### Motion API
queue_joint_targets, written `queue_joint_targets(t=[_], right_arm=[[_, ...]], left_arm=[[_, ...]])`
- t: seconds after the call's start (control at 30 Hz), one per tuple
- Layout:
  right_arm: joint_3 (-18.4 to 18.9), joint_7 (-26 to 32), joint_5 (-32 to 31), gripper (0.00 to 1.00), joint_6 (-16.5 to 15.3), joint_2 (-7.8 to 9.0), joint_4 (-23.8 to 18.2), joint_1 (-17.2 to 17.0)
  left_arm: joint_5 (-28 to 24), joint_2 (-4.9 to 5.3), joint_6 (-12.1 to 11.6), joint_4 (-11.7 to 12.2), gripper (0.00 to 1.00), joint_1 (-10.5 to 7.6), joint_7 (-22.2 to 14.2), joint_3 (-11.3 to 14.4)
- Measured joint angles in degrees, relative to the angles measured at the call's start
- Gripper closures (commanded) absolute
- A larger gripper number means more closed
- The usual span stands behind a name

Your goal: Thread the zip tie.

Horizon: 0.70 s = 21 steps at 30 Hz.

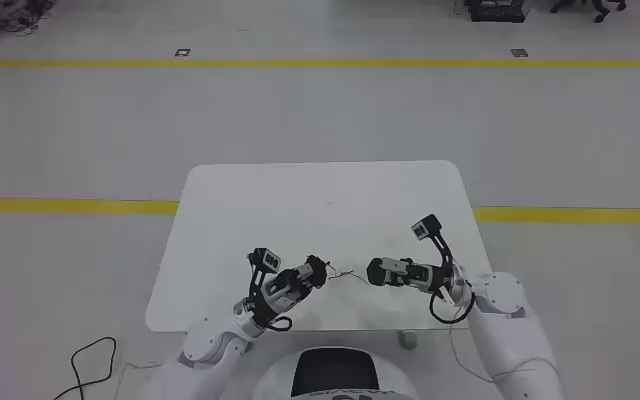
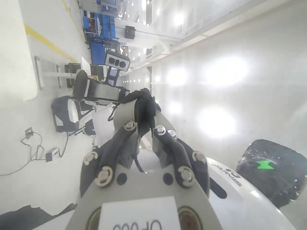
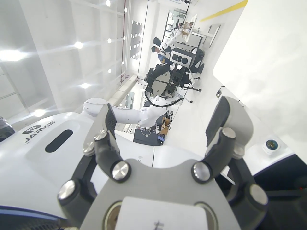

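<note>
Left claw (image 2: pixel 144 105) grips zip tie (image 1: pixel 343 274).

Top camera, high over the near edge of the table (image 1: pixel 320 200), looks down from afar; wrist cameras sit tight behind the left gripper (image 2: pixel 144 101) and right gripper (image 3: pixel 165 107), facing each other above that edge, the stretch all three share.

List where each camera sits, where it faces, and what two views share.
Top view: above the arms, looking down at the table; both arms show, left gripper and right gripper facing, the zip tie between.
Left wrist view: on the left wrist, looking along its shut gripper toward the right arm.
Right wrist view: on the right wrist, looking between its open fingers toward the left arm.
Shared: each wrist view shows the other gripper.
</note>
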Motion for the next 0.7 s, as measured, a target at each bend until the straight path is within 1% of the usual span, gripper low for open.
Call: queue_joint_targets(t=[0.03, 0.13, 0.7], right_arm=[[0.00, 0.00, 0.02, 0.00, 0.00, 0.00, -0.01, -0.01], [-0.01, 0.01, 0.01, 0.00, 0.00, 0.00, 0.00, 0.00], [-0.01, 0.02, 0.00, 0.00, 0.01, -0.01, 0.01, 0.00]], left_arm=[[-0.65, -0.08, 0.01, 0.37, 1.00, -0.17, -0.87, -0.12], [-0.45, -0.14, 0.02, 0.32, 1.00, -0.36, -2.50, -0.25], [-0.41, -0.14, 0.02, 0.29, 1.00, -0.35, -2.42, -0.24]])
